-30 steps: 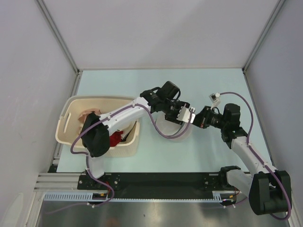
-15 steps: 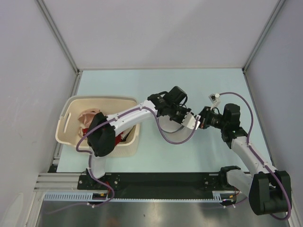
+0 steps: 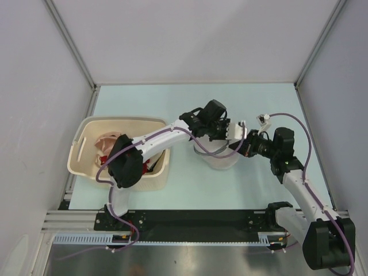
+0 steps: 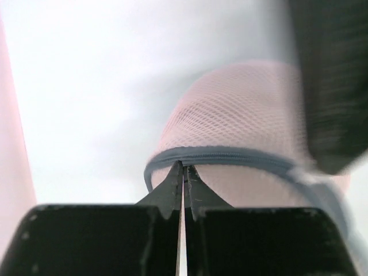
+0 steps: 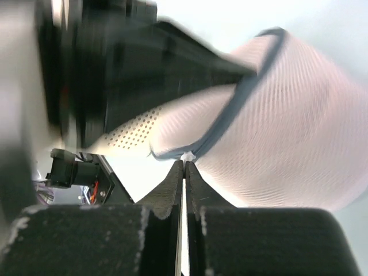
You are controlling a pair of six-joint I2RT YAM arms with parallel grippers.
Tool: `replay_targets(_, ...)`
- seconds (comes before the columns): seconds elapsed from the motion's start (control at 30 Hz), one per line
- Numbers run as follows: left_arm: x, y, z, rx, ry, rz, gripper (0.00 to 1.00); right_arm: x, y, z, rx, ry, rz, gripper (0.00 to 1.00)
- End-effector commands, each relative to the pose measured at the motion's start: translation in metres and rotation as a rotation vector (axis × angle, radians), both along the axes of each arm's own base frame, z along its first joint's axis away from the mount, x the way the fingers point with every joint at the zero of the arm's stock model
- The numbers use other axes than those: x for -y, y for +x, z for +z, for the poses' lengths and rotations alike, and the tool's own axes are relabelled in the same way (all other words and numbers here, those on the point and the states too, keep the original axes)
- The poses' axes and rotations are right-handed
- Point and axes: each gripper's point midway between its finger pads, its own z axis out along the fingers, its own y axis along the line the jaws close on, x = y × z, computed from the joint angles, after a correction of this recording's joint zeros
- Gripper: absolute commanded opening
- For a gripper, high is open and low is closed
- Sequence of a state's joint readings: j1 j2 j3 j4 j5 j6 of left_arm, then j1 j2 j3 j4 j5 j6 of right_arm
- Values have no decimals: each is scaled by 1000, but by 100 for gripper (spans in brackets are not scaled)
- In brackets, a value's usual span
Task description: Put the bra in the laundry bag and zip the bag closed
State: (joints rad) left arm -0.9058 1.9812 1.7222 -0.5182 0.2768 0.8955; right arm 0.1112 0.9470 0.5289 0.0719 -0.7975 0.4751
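A pale blue table (image 3: pixel 172 103) stands inside grey walls (image 3: pixel 190 40). The left gripper (image 4: pixel 183 168), fingers pressed together, pinches the laundry bag (image 4: pixel 230 115) at its dark zip edge. The right gripper (image 5: pixel 184 162), equally tight, nips the rim. The bra (image 3: pixel 107 141) lies in the cream basket (image 3: pixel 121 119), well apart from the bag.

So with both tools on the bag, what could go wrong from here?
The left tool and right tool each pinch the bag's thin zip rim with fingertips only, so a pull may slip it free. They also sit very close together in the top view and could collide.
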Motion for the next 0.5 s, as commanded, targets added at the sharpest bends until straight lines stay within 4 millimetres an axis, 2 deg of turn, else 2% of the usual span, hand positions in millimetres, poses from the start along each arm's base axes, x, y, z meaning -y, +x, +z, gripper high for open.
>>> replay_targets(0.0, -28, 63, 46, -47, -225, 379, 0, -2, -8, 19, 49, 5, 22, 0)
replay_targets(0.07, -36, 65, 50, -108, -302, 451, 0, -1, -10, 21, 52, 3, 8, 0)
replay_targets(0.1, -45, 70, 62, -113, -343, 497, 0, 0, -10, 22, 52, 2, 2, 0)
replay_targets(0.23, -71, 84, 66, -215, -404, 732, 0, 5, -13, 14, 14, -18, -31, 0)
replay_targets(0.27, -82, 88, 62, -268, -431, 858, 0, 5, -14, 12, 6, -19, -38, 0)
replay_targets(0.33, -103, 96, 59, -353, -475, 991, 0, 10, -13, 6, -10, -28, -78, 0)
replay_targets(0.37, -107, 92, 47, -450, -514, 1057, 0, 12, -14, 1, -24, -27, -98, 0)
replay_targets(0.4, -121, 95, 43, -489, -545, 1110, 0, 16, -11, -2, -30, -37, -137, 0)
replay_targets(0.43, -127, 92, 49, -522, -593, 1138, 0, 19, -12, -7, -53, -39, -161, 0)
replay_targets(0.47, -135, 87, 34, -594, -616, 1219, 0, 21, -13, -10, -58, -39, -181, 0)
